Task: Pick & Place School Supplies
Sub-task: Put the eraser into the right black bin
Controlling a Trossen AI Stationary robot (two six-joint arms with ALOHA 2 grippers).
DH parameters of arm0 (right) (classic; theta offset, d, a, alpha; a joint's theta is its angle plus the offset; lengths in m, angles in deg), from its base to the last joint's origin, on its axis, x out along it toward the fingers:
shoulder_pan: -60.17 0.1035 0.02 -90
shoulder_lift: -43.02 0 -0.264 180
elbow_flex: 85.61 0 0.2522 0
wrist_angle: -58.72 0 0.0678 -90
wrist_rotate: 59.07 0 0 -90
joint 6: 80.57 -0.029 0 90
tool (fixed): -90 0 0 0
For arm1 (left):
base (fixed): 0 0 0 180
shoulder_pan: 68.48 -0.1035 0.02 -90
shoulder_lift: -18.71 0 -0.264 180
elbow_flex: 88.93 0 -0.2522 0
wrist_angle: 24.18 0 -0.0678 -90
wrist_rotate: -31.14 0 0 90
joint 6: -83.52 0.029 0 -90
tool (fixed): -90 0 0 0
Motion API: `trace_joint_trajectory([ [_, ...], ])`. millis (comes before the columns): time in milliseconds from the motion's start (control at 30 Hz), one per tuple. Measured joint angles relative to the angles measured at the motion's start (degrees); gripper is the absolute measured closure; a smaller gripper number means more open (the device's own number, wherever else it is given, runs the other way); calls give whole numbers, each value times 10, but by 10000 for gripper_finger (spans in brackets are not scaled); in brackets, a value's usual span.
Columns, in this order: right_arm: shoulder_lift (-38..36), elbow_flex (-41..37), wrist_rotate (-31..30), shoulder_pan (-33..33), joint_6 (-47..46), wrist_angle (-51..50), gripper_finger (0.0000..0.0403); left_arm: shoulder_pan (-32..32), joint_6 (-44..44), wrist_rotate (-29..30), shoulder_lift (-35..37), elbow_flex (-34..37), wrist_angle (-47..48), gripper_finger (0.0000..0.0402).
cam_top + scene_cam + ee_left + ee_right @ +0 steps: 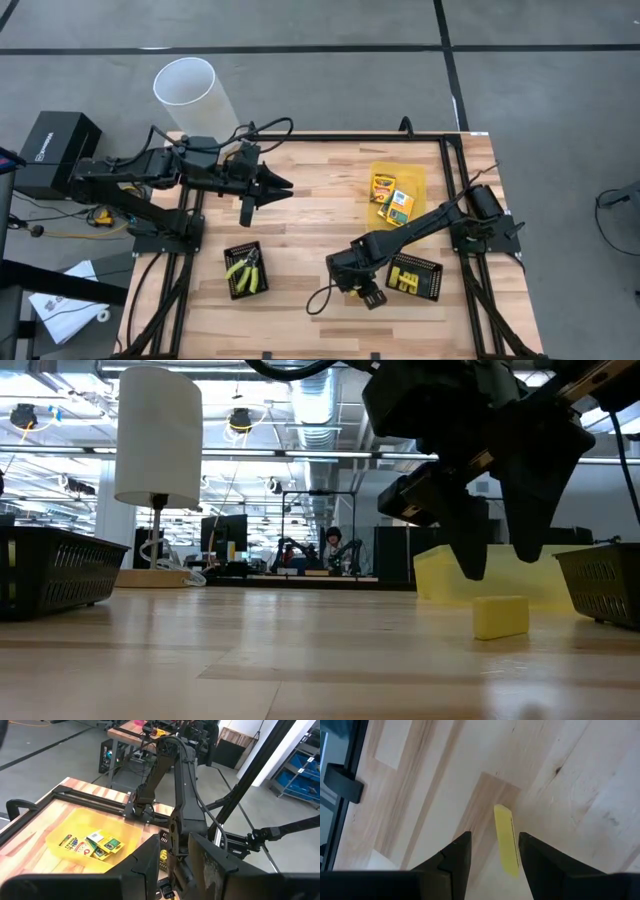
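Observation:
A short yellow stick [506, 840] lies flat on the wooden table near its near edge. My right gripper [495, 845] hangs over it, pointing down, open, one finger on either side and clear of the stick [500, 617]. In the high view the right gripper [368, 297] hides the stick. My left gripper [288, 187] hovers over the table's far left part, pointing right, open by a narrow gap, holding nothing. Printed boxes [383, 186] lie in the translucent yellow tray [412, 175]. The plier-like tool [243, 270] lies in a black mesh tray [232, 250]. More yellow sticks [405, 278] lie in the other mesh tray [432, 268].
A white cylinder [188, 85] stands at the table's far left corner. Black rails run along the left, right and far edges. Bare wood lies in the table's middle, between the two mesh trays and the yellow tray [55, 840]. A person sits far off in the room behind.

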Motion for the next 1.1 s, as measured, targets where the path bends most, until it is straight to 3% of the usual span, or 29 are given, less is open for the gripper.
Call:
trace_joint_trajectory([
  [433,5,-40,-1,4,-35,58,249,0,-2,0,0,0,0,302],
  [1100,31,-40,1,-1,-41,96,264,-2,-5,0,-1,0,3,302],
])
